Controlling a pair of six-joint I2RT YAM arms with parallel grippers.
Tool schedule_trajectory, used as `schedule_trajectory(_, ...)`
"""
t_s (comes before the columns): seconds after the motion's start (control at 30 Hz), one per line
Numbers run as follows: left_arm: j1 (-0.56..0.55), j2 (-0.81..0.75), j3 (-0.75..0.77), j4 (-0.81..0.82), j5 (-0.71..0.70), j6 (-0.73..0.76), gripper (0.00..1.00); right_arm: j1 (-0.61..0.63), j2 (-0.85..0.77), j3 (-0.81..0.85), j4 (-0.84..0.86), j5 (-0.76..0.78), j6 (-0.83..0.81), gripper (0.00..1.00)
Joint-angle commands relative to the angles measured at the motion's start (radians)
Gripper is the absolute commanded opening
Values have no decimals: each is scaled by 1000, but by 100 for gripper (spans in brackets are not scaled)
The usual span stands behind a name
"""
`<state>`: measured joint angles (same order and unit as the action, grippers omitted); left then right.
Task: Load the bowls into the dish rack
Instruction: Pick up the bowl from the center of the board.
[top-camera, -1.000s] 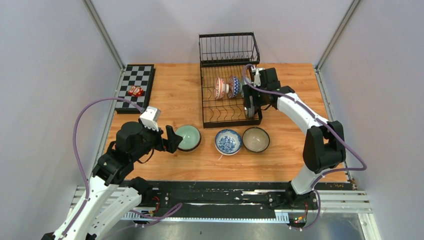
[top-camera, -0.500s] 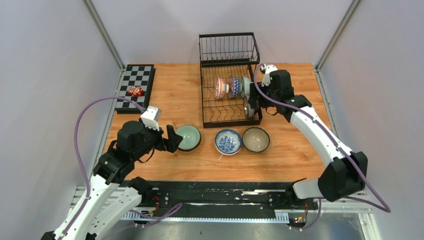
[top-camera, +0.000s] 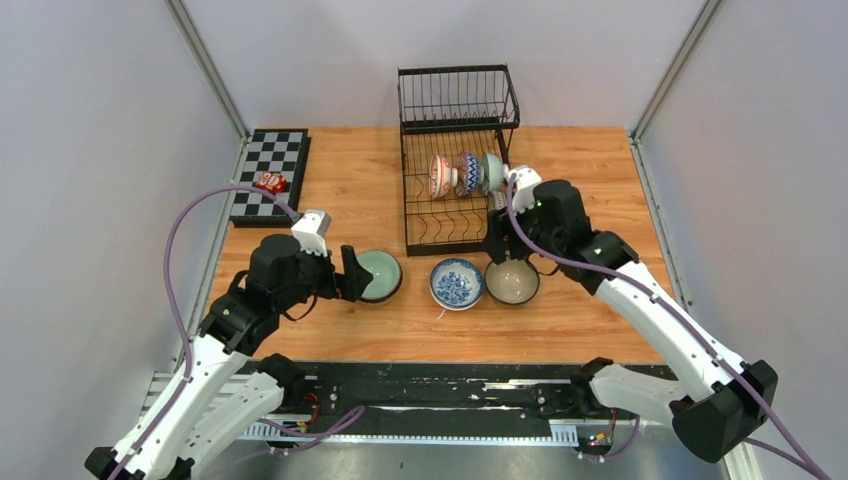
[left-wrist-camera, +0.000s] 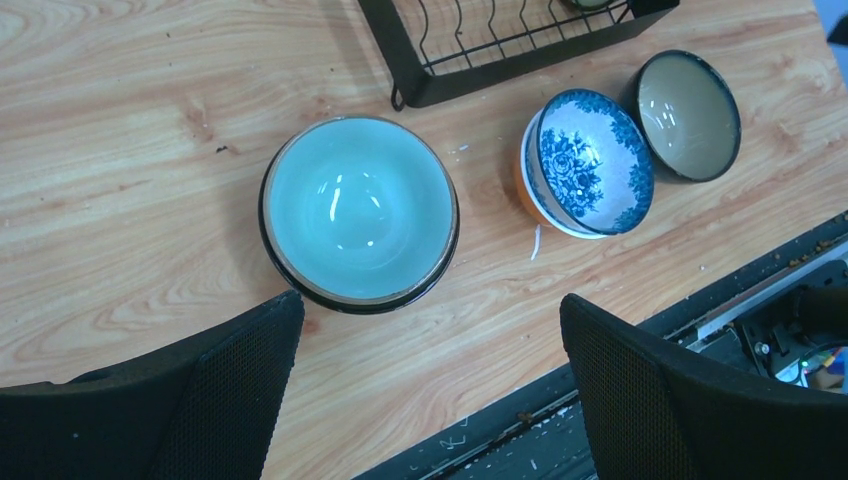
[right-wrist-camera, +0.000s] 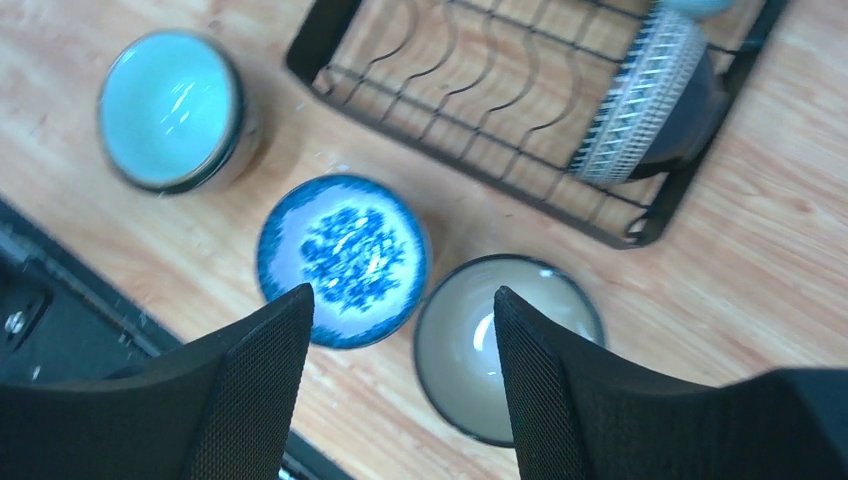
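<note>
"Black mesh-padded fingers nearest the bases: how do the two pincers stand?" asks the reader.

"Left gripper (left-wrist-camera: 432, 305): released and empty, its fingers spread wide in the air, well above the level of the pale green bowl (left-wrist-camera: 360, 210). It does not touch the bowl. Right gripper (right-wrist-camera: 402, 295): fingers parted with nothing between them, hanging above the gap between the blue-patterned bowl (right-wrist-camera: 343, 258) and the cream dark-rimmed bowl (right-wrist-camera: 455, 350)," the legend replies.

"Where do those three lie?"

"In a row on the wooden table (top-camera: 340, 200), mouths up: green at left, blue in the middle, cream at right, the last two close together. All sit just in front of the dish rack (top-camera: 463, 247)."

"And farther back?"

"In the rack's base, three bowls stand on edge in one row across the slots: a red-and-white bowl (top-camera: 440, 176), a blue zigzag bowl (top-camera: 467, 172), and a second pale green bowl (top-camera: 490, 172). A dark ribbed bowl (right-wrist-camera: 650, 100) stands on edge near the rack's front right corner. The upper wire basket (top-camera: 458, 98) rises at the far end. At far left lies a checkerboard (top-camera: 262, 155) bearing a small red object (top-camera: 270, 182)."
</note>
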<state>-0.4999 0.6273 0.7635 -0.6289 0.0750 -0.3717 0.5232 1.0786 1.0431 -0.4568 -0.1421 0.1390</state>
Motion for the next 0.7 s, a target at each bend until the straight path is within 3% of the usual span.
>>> schedule_trajectory(0.0, -4, 5, -21, 20, -18, -21, 100, 115, -16, -31, -60, -22, -19, 68)
schedule_trajectory(0.3, -4, 0, -32, 16, -40, -26, 100, 311, 108, -23, -79, -14, -75, 63)
schedule_trajectory(0.67, -5, -9, -32, 17, -35, -22, 100, 434, 356, 35, -62, -38, -88, 52)
